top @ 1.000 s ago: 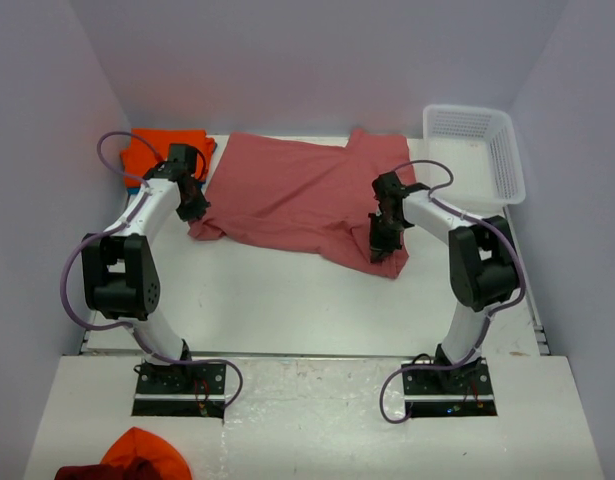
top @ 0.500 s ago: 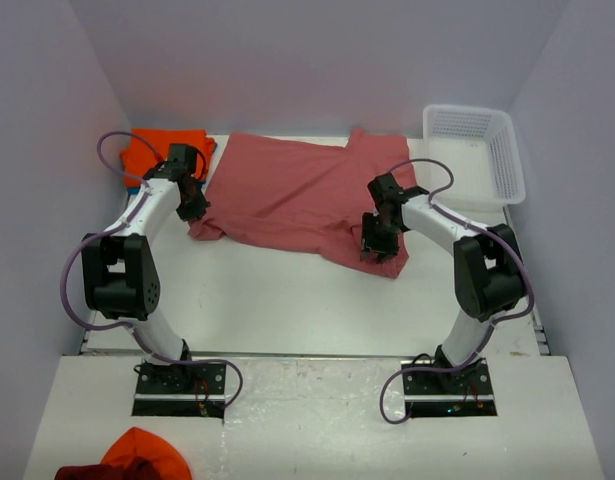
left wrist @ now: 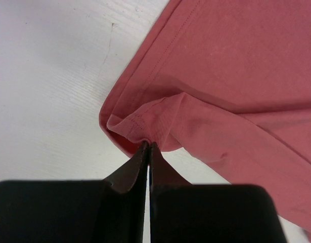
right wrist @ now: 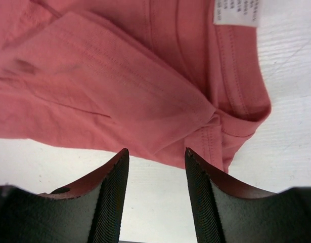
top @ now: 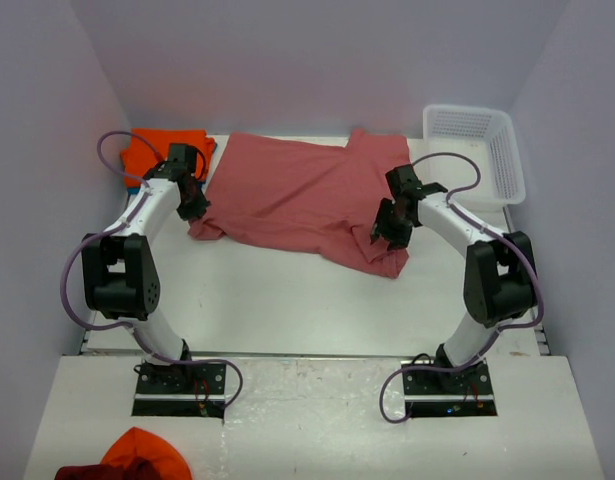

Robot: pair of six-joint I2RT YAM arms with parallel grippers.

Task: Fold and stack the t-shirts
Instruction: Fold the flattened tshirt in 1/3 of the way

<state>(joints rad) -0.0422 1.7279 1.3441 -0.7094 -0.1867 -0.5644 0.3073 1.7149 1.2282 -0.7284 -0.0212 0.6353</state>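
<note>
A salmon-red t-shirt point(top: 297, 195) lies spread across the back middle of the table, its white tag point(right wrist: 236, 11) showing in the right wrist view. My left gripper point(top: 194, 208) is at the shirt's near left corner, and its jaws point(left wrist: 147, 144) are shut on a bunched fold of the hem. My right gripper point(top: 387, 232) hovers at the near right corner. In its own view the right gripper point(right wrist: 156, 154) stands open, with only bare table between the fingers and the cloth point(right wrist: 120, 86) just beyond the tips. A folded orange t-shirt point(top: 157, 150) sits at the back left with a thin blue edge under it.
A white lattice basket point(top: 507, 165) stands at the back right corner. Purple-grey walls close in the table on three sides. Off the table at the bottom left lies a heap of orange and dark red cloth point(top: 137, 455).
My right gripper has opened and let go of the shirt's near right corner, then drawn slightly back and to the right. The left gripper has stayed shut in place.
</note>
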